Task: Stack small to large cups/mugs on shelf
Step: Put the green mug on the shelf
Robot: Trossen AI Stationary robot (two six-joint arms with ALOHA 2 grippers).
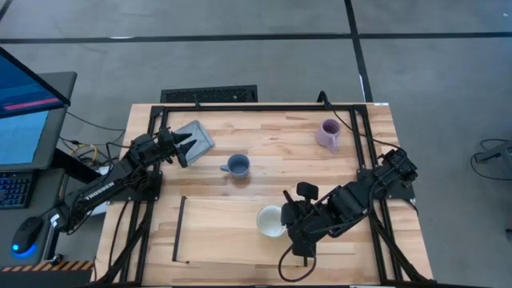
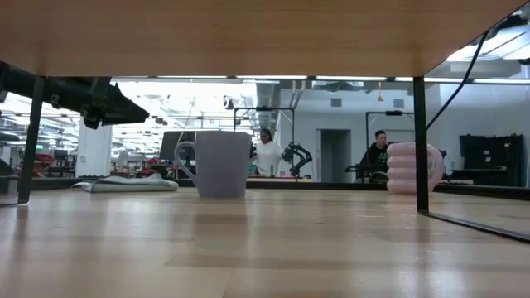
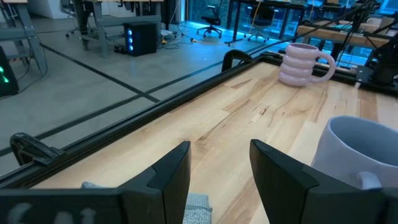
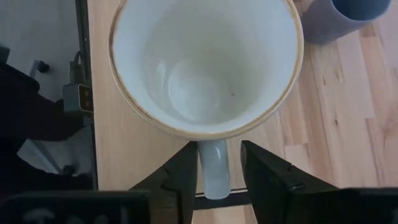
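Light wood covers your whole work surface, the table (image 1: 272,152) inside its black frame and the low shelf (image 1: 224,240) on its near half, with grey floor all around.

Your right gripper (image 4: 219,163) sits at the white mug (image 1: 270,221), which stands upright on the shelf. Its two fingers straddle the mug's handle (image 4: 213,167) with a slight gap on each side, so they look loosened and not clamping; treat the mug as resting on the board, not held.

Your left gripper (image 3: 219,168) hangs over the far left corner of the table, well above the grey pad (image 1: 195,137), fingers parted a moderate way with nothing between them.

The blue mug (image 1: 237,166) stands mid-table, near the left gripper and well apart from the shelf. The lilac mug (image 1: 328,134) stands at the far right corner.

Expect all three to be rigid glazed ceramic: fairly heavy for their size, slick, and liable to chip if knocked together. The handle is the surest hold, since it is narrow enough to fit between the fingers. A pinch on the rim wall would also work but may slip. The lilac mug's ribbed side probably offers more purchase. Lower each mug squarely into the wider one.
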